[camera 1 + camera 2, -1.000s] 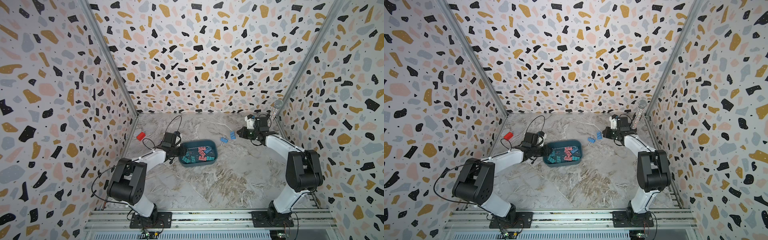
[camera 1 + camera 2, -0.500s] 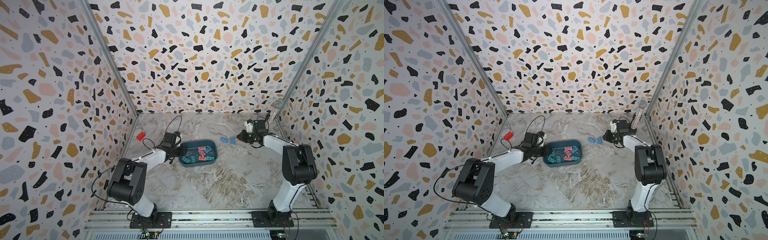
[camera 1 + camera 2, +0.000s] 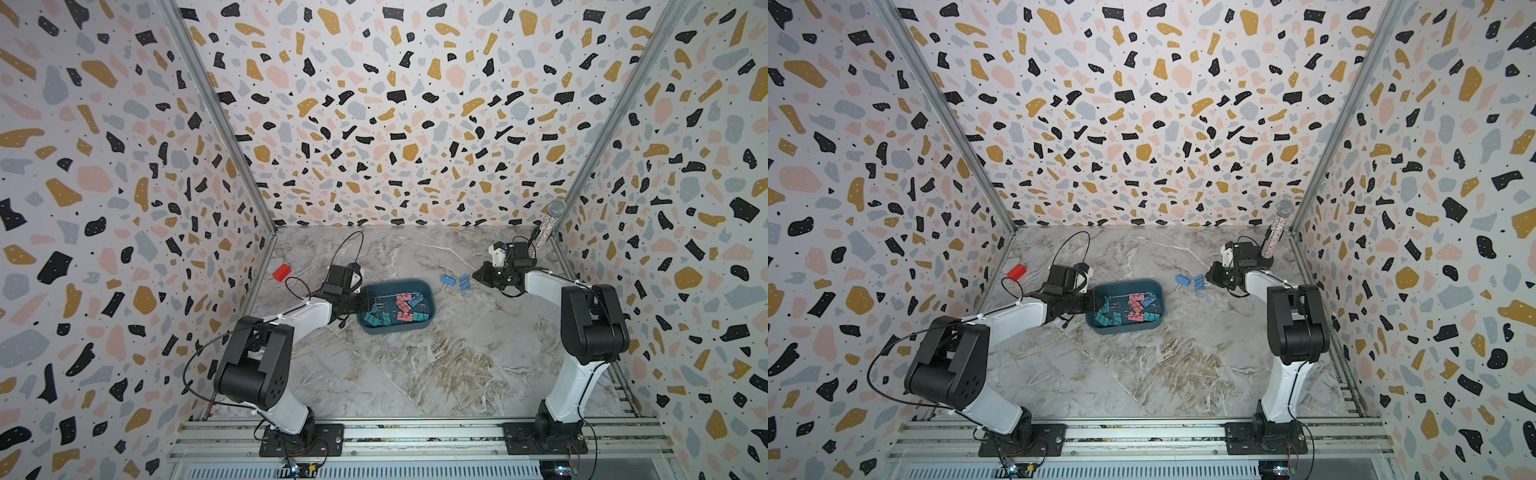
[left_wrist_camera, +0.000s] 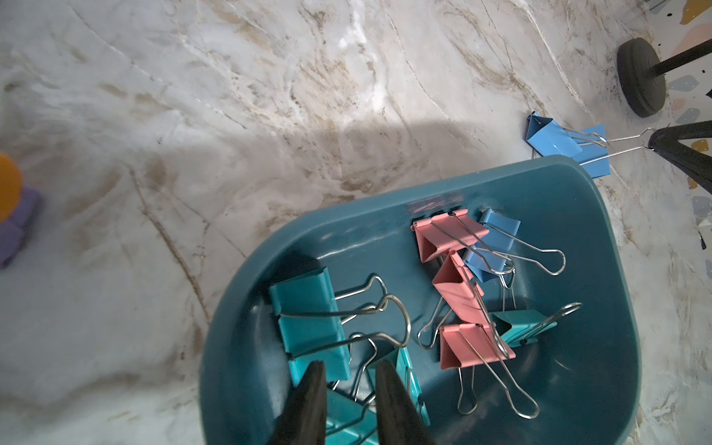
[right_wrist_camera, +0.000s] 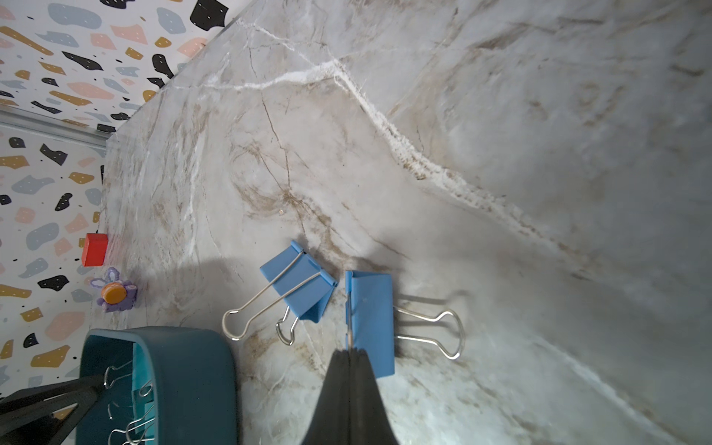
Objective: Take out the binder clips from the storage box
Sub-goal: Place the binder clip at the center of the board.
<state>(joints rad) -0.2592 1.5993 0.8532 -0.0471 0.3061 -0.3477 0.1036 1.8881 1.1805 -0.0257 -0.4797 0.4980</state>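
**Container.** Dark teal-blue shallow plastic storage box (image 3: 398,331), lidless, left of centre on the marble-patterned counter (image 3: 415,374).

**Contents.** Teal, pink and blue folding binder clips (image 3: 395,309) with silver wire handles, roughly ten, heaped.

**Removed, 1.** Loose blue binder clip (image 3: 446,280), on the counter between the box and the right edge.

**Removed, 2.** Second blue binder clip (image 3: 464,282), just beside the first, on its right-edge side.

**Change.** Compared with a second ago, the right end effector (image 3: 478,276) sits lower and nearer the box, and the second clip lies closer to the first. The left arm and the box are unmoved.

**Judgement.** A second delivery is at set-down and release is due. Most of the job remains.

**Right wrist view only.**
- The right end effector is clamped tight on one wire handle of the second clip.
- Whether that clip's body rests on the counter cannot be told.
- A small red block (image 5: 94,249) and a purple-and-orange toy (image 5: 115,294) lie near the left edge.

**Left wrist view only.**
- The left end effector (image 4: 350,370) is inside the box's left end, jaws narrowly apart over teal clips.
- The jaws pinch no wire.
- Three pink clips and one blue can be counted.
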